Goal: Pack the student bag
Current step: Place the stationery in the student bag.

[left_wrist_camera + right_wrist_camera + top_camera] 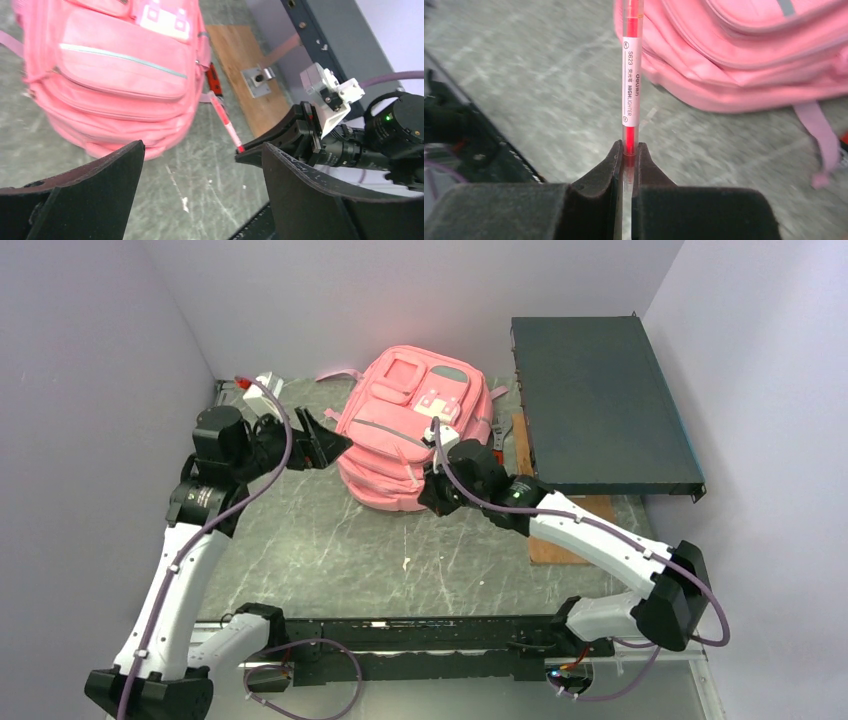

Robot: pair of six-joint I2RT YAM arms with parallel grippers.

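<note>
The student bag (405, 420) is a soft pink backpack lying front-up at the back middle of the table; it also shows as the bag (115, 75) in the left wrist view and the bag (744, 55) in the right wrist view. My right gripper (629, 150) is shut on the end of a red highlighter (630, 75), which points toward the bag's lower edge. From the left wrist, the highlighter (227, 125) slants just off the bag's corner, above the table. My left gripper (322, 443) hovers at the bag's left side, and the same gripper (200, 155) stands open with nothing between its fingers.
A flat dark case (600, 405) lies at the back right, partly on a wooden board (560, 535). A small red object (214, 82) rests beside the bag's right edge. A white block (265, 390) sits on my left arm's wrist. A loose pink strap (819, 135) trails from the bag.
</note>
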